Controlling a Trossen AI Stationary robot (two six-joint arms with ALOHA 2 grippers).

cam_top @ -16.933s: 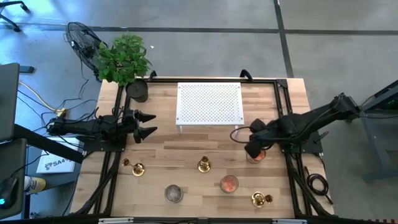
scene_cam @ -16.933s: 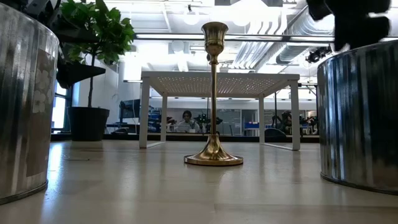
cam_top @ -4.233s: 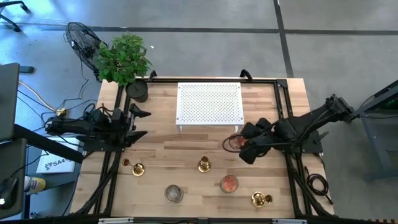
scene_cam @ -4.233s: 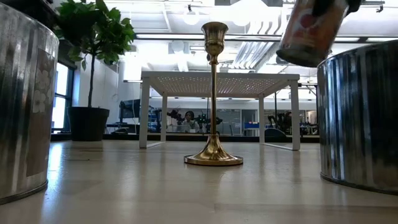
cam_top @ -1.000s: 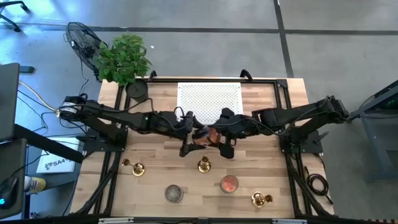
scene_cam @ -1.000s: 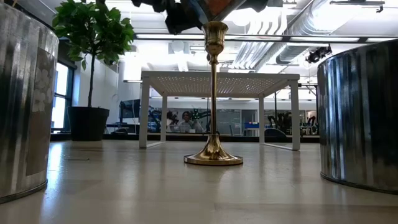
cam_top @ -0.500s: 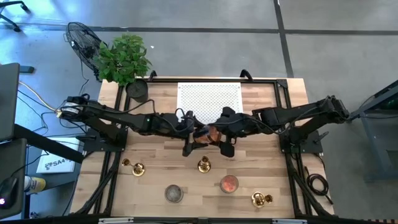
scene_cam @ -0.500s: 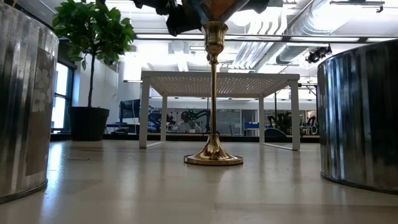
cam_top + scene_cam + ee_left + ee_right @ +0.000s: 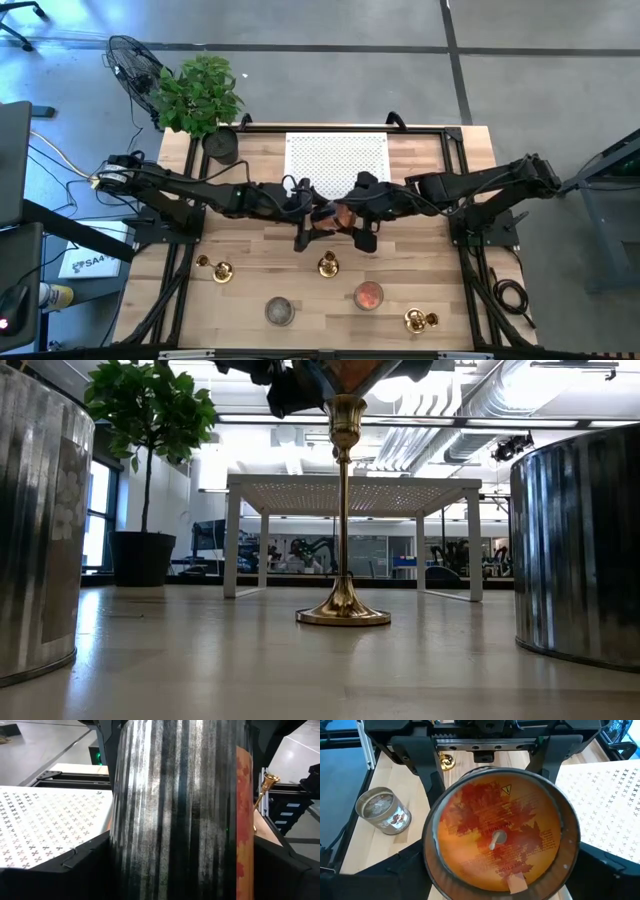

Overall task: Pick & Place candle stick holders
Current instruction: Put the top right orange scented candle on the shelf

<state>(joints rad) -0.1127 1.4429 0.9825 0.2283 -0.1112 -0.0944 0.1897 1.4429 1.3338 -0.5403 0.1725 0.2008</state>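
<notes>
A candle tin (image 9: 340, 212) with a ribbed metal wall and an orange leaf-print top is held in the air over the table's middle, between both grippers. My left gripper (image 9: 322, 218) comes at it from the table's left, my right gripper (image 9: 352, 215) from the right. Each is shut on it. Three gold candlestick holders stand on their round bases. The tall one (image 9: 328, 265) is just near of the tin and also shows in the low view (image 9: 343, 510). One (image 9: 221, 270) is near left, one (image 9: 418, 321) near right. My left gripper has the tin's ribbed wall (image 9: 125, 860) between its two fingers (image 9: 85, 870), one on each side. The fingers come about level from the table's left. The tin is lifted clear of the table and is tilted well over, its top toward my right gripper. My right gripper has the tin between its two fingers (image 9: 390, 875), one on each side of the wall just below the top rim (image 9: 432, 865). It comes slanting down from the table's right, opposite the left gripper. The orange top faces its wrist camera.
A white perforated stand (image 9: 336, 165) is at the far middle and a potted plant (image 9: 222, 145) at the far left. A grey tin (image 9: 280, 311) and an orange candle (image 9: 368, 296) stand near the front edge, large in the low view (image 9: 35, 530) (image 9: 580, 550).
</notes>
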